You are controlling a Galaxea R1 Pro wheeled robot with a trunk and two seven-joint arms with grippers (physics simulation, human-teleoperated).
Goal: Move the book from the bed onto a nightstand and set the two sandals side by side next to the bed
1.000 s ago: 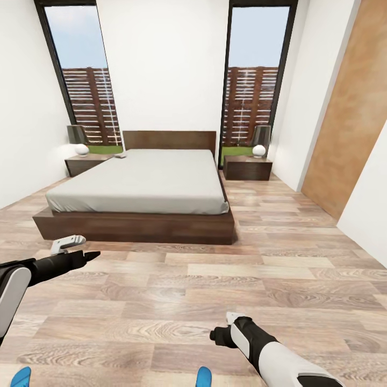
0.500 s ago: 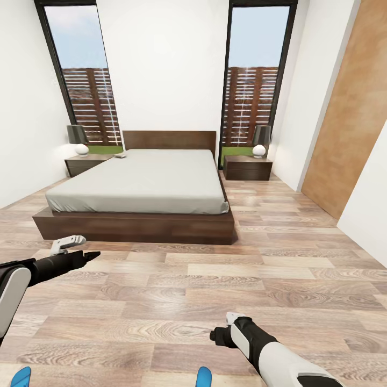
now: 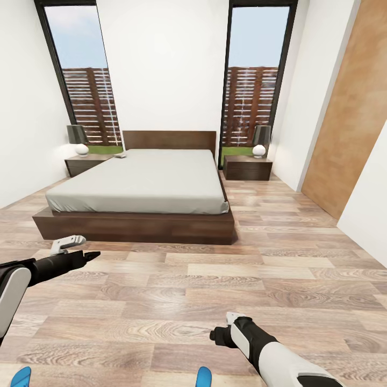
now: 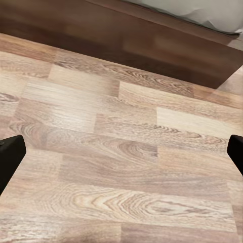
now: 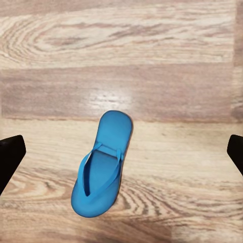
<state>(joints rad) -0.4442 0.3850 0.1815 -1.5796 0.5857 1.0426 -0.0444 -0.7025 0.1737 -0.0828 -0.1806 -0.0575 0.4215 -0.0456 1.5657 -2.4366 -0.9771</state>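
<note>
Both pincers gape empty; the right pincer (image 5: pixel 121 152) hangs over a blue sandal (image 5: pixel 101 164), bare plank floor (image 3: pixel 215 279) before the bed (image 3: pixel 145 185).

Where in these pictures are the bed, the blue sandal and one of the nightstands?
bed (image 3: pixel 145 183), head view, on the middle of the pale mattress top.
blue sandal (image 5: pixel 101 167), right wrist view, on the footbed by the straps.
nightstand (image 3: pixel 247 169), head view, on the front of the one right of the bed.
</note>
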